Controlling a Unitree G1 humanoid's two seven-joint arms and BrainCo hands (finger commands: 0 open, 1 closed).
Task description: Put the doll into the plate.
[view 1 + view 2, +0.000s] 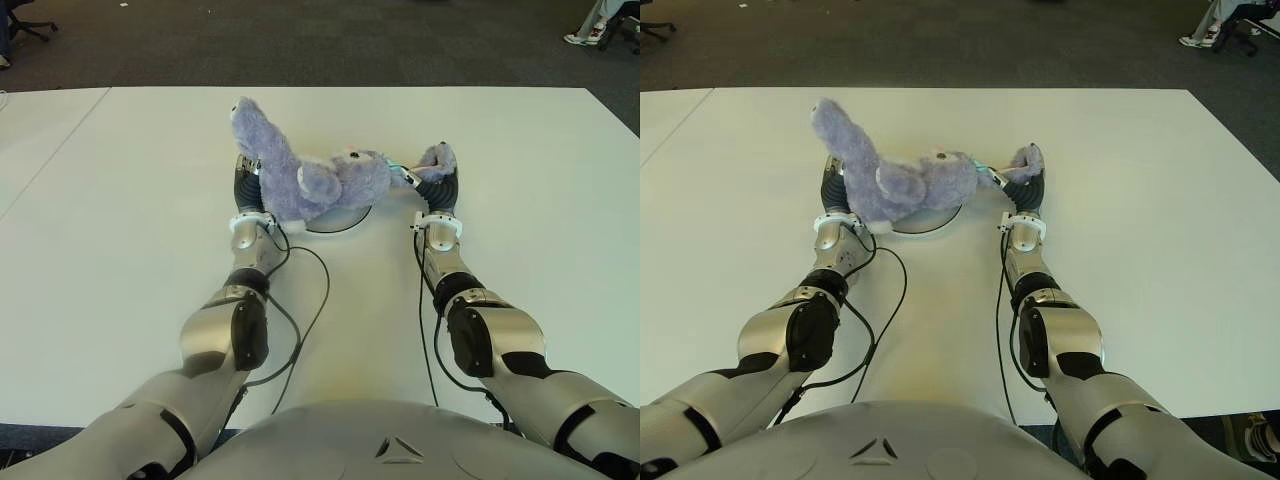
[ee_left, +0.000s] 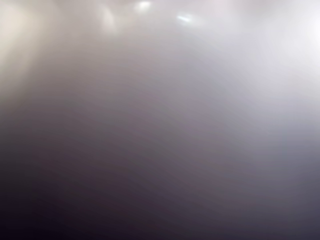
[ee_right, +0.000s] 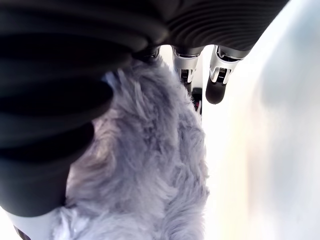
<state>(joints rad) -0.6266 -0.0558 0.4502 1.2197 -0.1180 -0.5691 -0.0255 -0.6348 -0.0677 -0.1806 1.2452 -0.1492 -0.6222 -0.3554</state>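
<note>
A fluffy purple doll (image 1: 320,180) lies across a round white plate (image 1: 345,221) in the middle of the white table (image 1: 120,220), one long limb sticking up at its left end. My left hand (image 1: 247,180) is pressed against the doll's left side, under that raised limb; the left wrist view is covered and shows nothing. My right hand (image 1: 438,182) is at the doll's right end, open against a small limb. In the right wrist view the doll's fur (image 3: 145,165) fills the palm, with two fingertips (image 3: 215,85) showing past it.
Black cables (image 1: 300,330) run along both forearms over the table. A second table's edge (image 1: 50,150) adjoins on the left. Past the far edge is dark carpet, with an office chair (image 1: 25,20) at the far left and a person's shoes (image 1: 585,38) at the far right.
</note>
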